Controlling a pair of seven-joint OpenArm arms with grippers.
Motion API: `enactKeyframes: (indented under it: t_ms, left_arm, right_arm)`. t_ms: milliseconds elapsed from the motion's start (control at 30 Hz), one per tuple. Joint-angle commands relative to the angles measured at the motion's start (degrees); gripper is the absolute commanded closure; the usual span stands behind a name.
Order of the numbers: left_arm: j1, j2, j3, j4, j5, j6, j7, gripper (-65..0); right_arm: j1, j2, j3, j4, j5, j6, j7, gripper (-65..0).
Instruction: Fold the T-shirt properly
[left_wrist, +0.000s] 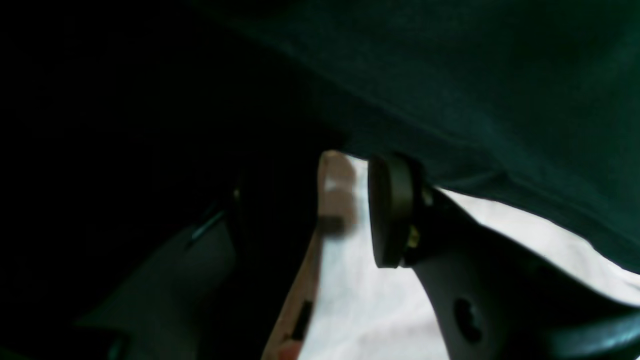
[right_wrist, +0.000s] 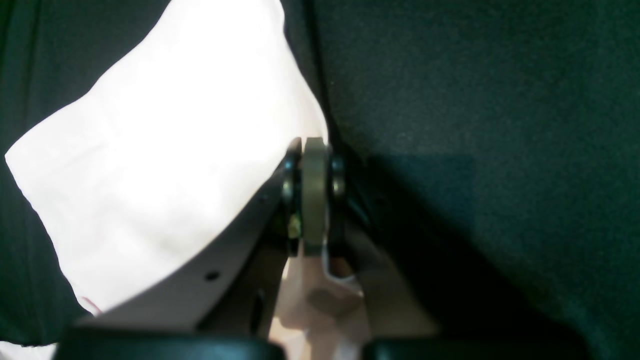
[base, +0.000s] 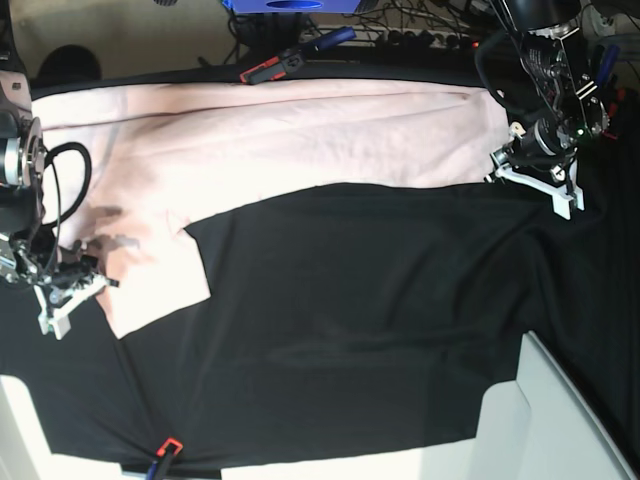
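The pale pink T-shirt (base: 300, 140) lies spread, plain side up, along the far part of the black cloth, with one sleeve hanging toward the near left. My left gripper (base: 505, 165) is down at the shirt's right end. In the left wrist view the left gripper (left_wrist: 312, 205) is open, with the T-shirt's (left_wrist: 360, 300) edge standing loose between the jaws, beside one pad (left_wrist: 392, 210). My right gripper (base: 70, 290) is at the sleeve's left edge. In the right wrist view the right gripper (right_wrist: 315, 195) has its pads pressed together, shut on a fold of the T-shirt (right_wrist: 165, 150).
The black table cloth (base: 350, 320) covers the table. A red-and-black clamp (base: 275, 68) and cables lie beyond the far edge. Another clamp (base: 165, 452) grips the near edge. A white box (base: 560, 420) stands at the near right corner.
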Motion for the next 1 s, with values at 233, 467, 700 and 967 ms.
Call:
enactKeyframes:
  t_ms: [233, 467, 700, 967]
  left_arm:
    - [-2.22, -0.65, 0.25, -1.50, -0.29, -0.12, -0.75, -28.2]
    - [-3.01, -0.65, 0.25, -1.59, -0.12, -0.12, -0.75, 0.0]
    - [-3.01, -0.74, 0.25, 2.72, -0.29, -0.12, -0.58, 0.0]
    - [-3.10, -0.65, 0.25, 10.01, -0.38, -0.12, -0.23, 0.0]
  right_arm:
    - [0.58, 0.08, -0.17, 0.06, -0.87, 0.74, -2.75, 0.0]
    - [0.58, 0.08, -0.17, 0.06, -0.87, 0.74, -2.75, 0.0]
    - [0.58, 0.08, -0.17, 0.06, -0.87, 0.74, -2.75, 0.0]
    - [0.58, 0.16, 0.27, 3.31, -0.79, 0.74, -2.84, 0.0]
